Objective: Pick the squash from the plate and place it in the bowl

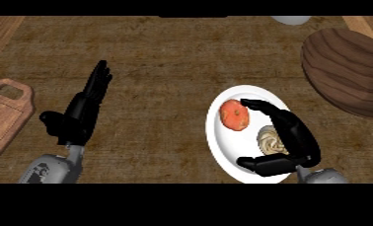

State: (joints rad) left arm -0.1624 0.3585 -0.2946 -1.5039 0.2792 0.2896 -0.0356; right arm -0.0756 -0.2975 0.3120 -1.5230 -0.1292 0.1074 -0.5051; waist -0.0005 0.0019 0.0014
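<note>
A pale beige ribbed squash (268, 139) lies on the white plate (222, 143), next to a round orange-red fruit (235, 115). My right hand (297, 133) arches over the plate from the lower right. Its fingers curve widely past the squash's right side, with the fingertips (251, 103) near the orange fruit. The thumb lies just below the squash. The hand stays open and has not closed on the squash. The dark wooden bowl (342, 72) sits at the right edge, beyond the plate. My left hand (82, 111) rests open at the left, fingers straight.
A wooden cutting board (13, 109) with a handle hole sticks in from the left edge. A white object (291, 19) shows partly at the top edge, and a light wooden piece (358, 22) at the top right corner. Brown countertop spans the middle.
</note>
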